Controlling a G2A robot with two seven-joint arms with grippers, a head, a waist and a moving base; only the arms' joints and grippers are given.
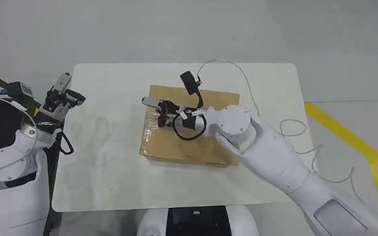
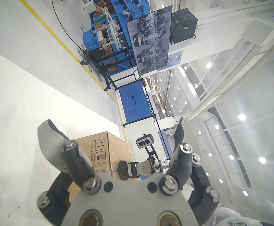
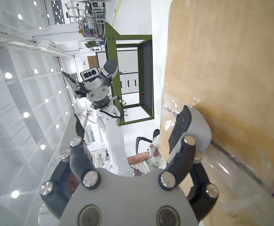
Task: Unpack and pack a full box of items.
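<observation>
- Right gripper (image 3: 129, 117) spread wide, empty, one finger (image 3: 199, 128) against box (image 1: 178, 148) top beside tape (image 3: 235, 158).
- Risk (my guess): finger skids off slick tape, shoving the box.

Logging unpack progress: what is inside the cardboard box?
Nothing inside shows: the cardboard box is closed, clear tape along its top seam. The right gripper, jaws open, is over its top. Contents are covered.
</observation>
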